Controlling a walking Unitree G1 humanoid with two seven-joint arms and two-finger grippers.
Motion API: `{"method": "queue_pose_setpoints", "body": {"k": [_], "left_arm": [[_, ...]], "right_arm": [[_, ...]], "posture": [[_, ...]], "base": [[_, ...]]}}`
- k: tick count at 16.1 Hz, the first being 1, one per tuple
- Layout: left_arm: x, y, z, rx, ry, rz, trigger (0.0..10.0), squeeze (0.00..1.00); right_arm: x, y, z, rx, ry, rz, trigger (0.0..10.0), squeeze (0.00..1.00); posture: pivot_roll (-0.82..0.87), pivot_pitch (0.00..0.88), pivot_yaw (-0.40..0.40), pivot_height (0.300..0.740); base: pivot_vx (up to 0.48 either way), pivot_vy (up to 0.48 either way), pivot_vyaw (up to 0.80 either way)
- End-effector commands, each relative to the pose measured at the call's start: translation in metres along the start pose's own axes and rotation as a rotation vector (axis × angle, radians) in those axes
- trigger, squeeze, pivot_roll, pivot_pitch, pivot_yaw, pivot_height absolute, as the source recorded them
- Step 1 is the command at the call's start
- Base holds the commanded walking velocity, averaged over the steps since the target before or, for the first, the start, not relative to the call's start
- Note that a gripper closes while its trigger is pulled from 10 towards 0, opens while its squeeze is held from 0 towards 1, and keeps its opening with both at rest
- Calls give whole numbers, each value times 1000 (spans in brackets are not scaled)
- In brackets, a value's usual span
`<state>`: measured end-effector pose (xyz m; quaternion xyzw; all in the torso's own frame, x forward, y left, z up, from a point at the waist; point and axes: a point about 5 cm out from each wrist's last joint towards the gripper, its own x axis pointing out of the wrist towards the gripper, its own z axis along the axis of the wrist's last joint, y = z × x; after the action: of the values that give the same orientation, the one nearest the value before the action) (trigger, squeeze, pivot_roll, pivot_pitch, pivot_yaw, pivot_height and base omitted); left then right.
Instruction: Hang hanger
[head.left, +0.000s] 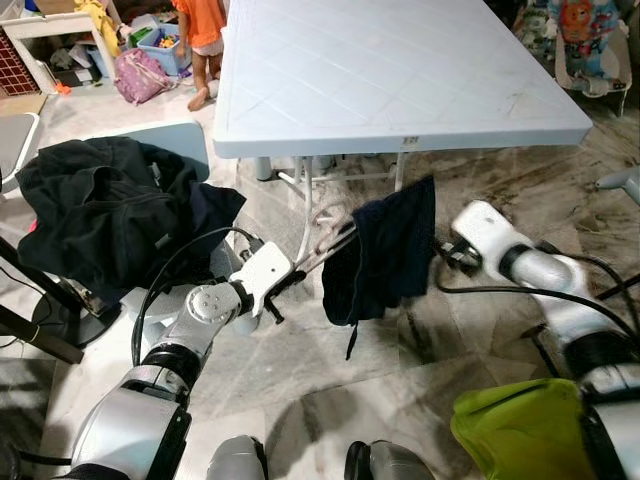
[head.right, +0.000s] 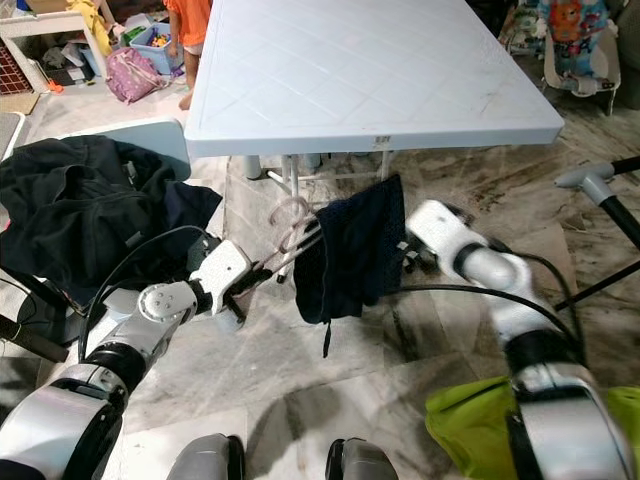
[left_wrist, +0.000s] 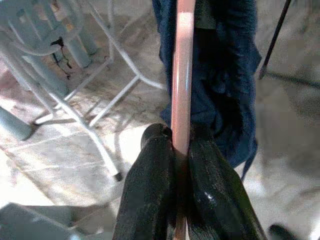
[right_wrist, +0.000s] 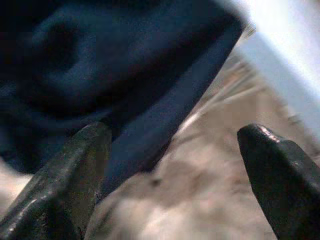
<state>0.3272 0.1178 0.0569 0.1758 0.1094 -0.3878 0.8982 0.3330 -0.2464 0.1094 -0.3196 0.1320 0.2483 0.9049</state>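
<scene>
A pink hanger (head.left: 322, 250) juts out from my left gripper (head.left: 297, 272), which is shut on its thin bar (left_wrist: 182, 75). Its hook (head.right: 290, 214) curls up toward the table's legs. A dark navy garment (head.left: 385, 255) is draped over the hanger and hangs down above the floor. My right gripper (head.left: 441, 256) is at the garment's right edge. In the right wrist view its fingers (right_wrist: 75, 170) stand wide apart, one close against the navy cloth (right_wrist: 100, 65), with nothing held between them.
A white folding table (head.left: 400, 90) stands just beyond the hanger, its metal legs (left_wrist: 95, 125) behind it. A heap of black clothes (head.left: 100, 210) lies on a chair at the left. Green cloth (head.left: 520, 430) lies below my right arm. A person's legs (head.left: 205, 60) are at the far left.
</scene>
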Motion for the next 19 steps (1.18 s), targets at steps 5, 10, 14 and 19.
{"method": "queue_pose_setpoints", "body": {"k": [5, 10, 14, 19], "left_arm": [[9, -5, 32, 16, -146, -113, 0, 0], [9, -17, 33, 20, -154, -209, 0, 0], [10, -22, 34, 18, -157, -239, 0, 0], [10, -25, 37, 13, -167, -263, 0, 0]], "right_arm": [[-6, 37, -3, 143, 17, 287, 10000, 0], [16, 35, 20, 207, 3, 72, 10000, 0], [23, 39, 22, 172, 25, 14, 10000, 0], [27, 36, 25, 209, 22, -48, 0, 0]], "posture": [[-52, 106, 21, 740], [-46, 110, 31, 740], [-41, 110, 29, 740], [-41, 110, 29, 740]], "base": [[0, 0, 0], [0, 0, 0], [0, 0, 0], [0, 0, 0]]}}
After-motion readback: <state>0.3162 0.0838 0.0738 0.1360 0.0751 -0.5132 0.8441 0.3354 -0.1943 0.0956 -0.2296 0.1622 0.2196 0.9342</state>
